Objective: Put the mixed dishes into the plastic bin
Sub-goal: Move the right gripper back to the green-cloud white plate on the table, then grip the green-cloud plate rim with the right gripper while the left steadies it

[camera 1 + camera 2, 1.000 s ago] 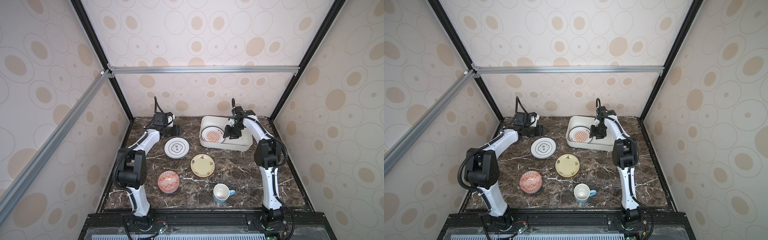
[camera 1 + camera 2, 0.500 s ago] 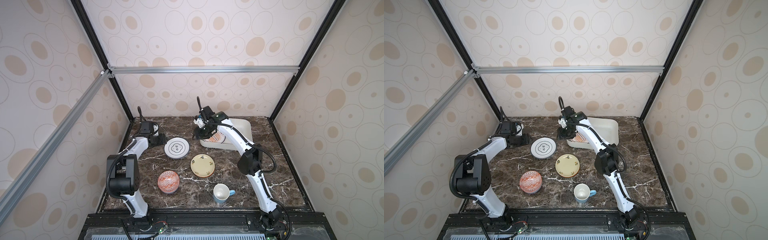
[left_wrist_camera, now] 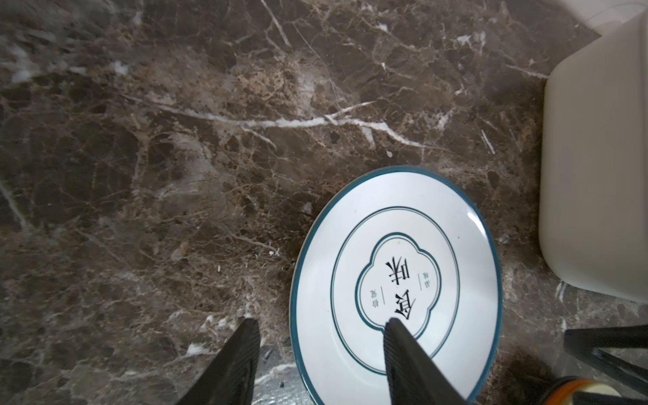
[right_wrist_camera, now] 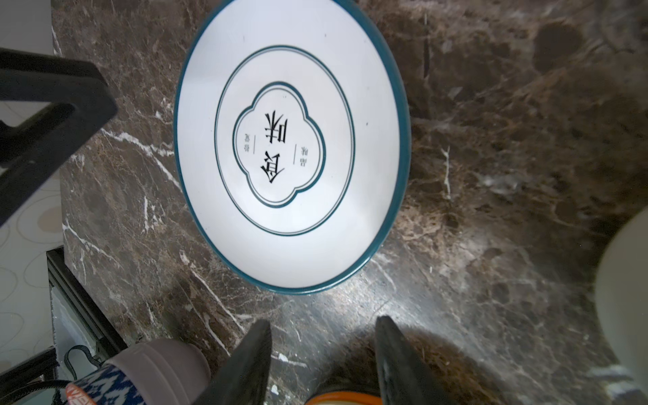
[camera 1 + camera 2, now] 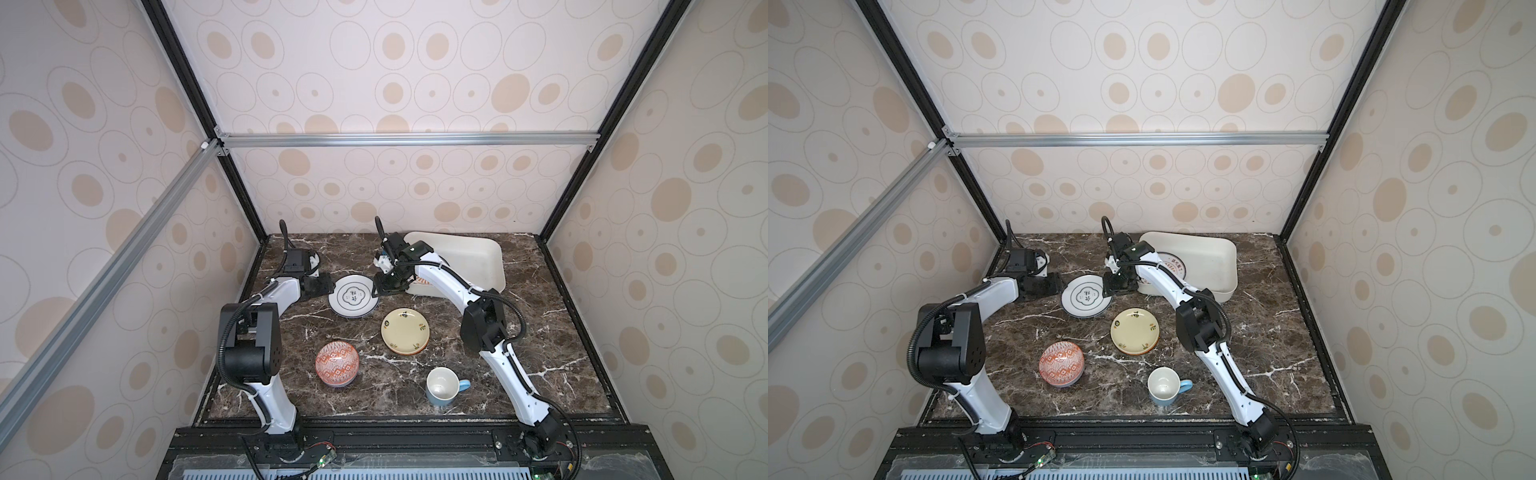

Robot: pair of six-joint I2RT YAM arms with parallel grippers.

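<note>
At the far left, the left gripper [image 3: 321, 321] sits low at the left edge of the white plate with the dark-green rim [image 5: 353, 296]. Its jaws are parted and hold nothing: one finger is over the marble tabletop [image 5: 540, 324] and the other over the plate's face, so the rim lies between them. This looks like a brace or a lift at that edge. Whether either finger touches the plate cannot be told.

Nearer the front, the red-orange patterned bowl [image 5: 336, 361] stands untouched.

The right gripper [image 4: 323, 321] faces the same plate from its right side. It is also parted and empty, over bare marble just short of the rim. The flat plate probably needs support from both sides.

The cream-yellow plate [image 5: 405, 330] and the light-blue mug [image 5: 442, 386] wait near the front. The plastic bin [image 5: 469, 253] at the far right already holds a red-lettered plate [image 5: 1179, 262].
</note>
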